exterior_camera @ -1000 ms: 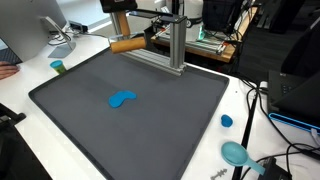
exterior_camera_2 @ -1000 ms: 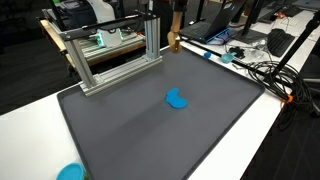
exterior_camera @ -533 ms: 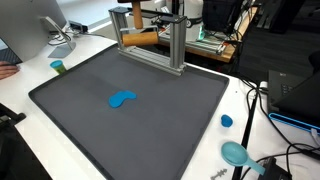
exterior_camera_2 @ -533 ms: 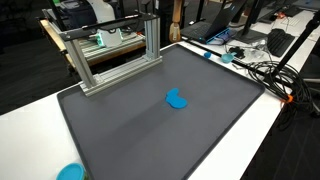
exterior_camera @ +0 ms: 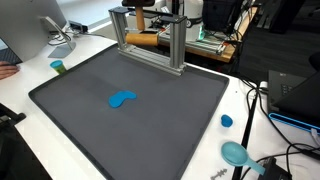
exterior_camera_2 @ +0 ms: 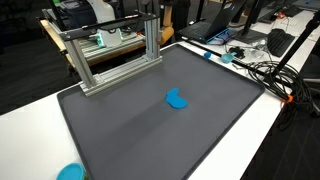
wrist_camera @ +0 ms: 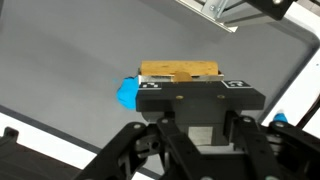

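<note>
Tan wooden tool with a handle: clenched in your black gripper (wrist_camera: 193, 86) and held up at the far edge of the scene, seen near the aluminium frame (exterior_camera: 181, 45). The flat blue piece (exterior_camera: 122, 99) lies mid-mat, well apart. The dark grey mat (exterior_camera: 170, 120) covers a white table (exterior_camera: 90, 45), with cluttered lab desks behind. Only the wrist view shows the grip. Only the exterior views show the frame standing whole.
</note>
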Tool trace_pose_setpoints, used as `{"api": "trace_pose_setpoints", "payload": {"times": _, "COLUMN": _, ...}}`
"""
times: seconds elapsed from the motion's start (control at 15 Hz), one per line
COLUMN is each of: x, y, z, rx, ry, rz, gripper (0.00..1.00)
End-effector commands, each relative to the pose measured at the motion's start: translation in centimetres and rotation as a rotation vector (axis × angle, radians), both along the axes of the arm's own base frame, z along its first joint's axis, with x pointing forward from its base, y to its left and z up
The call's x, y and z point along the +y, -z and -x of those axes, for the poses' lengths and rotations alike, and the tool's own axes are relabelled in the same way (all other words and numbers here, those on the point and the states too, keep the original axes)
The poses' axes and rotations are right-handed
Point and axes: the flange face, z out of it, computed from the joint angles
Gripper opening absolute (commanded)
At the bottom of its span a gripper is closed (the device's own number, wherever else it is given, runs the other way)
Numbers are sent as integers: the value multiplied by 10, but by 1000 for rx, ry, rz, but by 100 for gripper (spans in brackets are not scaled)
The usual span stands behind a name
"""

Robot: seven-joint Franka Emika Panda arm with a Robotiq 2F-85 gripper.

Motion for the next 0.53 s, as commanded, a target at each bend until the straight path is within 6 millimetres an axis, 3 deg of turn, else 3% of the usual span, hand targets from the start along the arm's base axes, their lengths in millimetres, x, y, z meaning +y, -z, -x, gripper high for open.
{"api": "trace_pose_setpoints", "payload": {"times": 0.0, "x": -4, "y": -9, "z": 51, "rx": -46, "ry": 193, "rz": -17, "gripper": 21}}
{"api": "trace_pose_setpoints", "payload": {"times": 0.2, "x": -25, "y": -2, "z": 78, "rx": -56, "ry": 346, "rz": -48, "gripper": 21}}
{"api": "trace_pose_setpoints", "payload": {"times": 0.27, "x": -13, "y": -2, "z": 53, "rx": -21, "ry": 261, "rz": -6, "gripper": 46}}
{"api": "trace_pose_setpoints", "payload": {"times": 0.33, "x": -19, "y": 0, "z": 62, "rx": -23, "ry": 294, "rz": -13, "gripper": 46}}
{"api": "trace_pose_setpoints", "payload": {"times": 0.4, "x": -23, "y": 1, "z": 68, "rx": -25, "ry": 311, "rz": -18, "gripper": 21}}
{"api": "trace_pose_setpoints", "payload": {"times": 0.47, "x": -23, "y": 2, "z": 67, "rx": -48, "ry": 328, "rz": -29, "gripper": 21}}
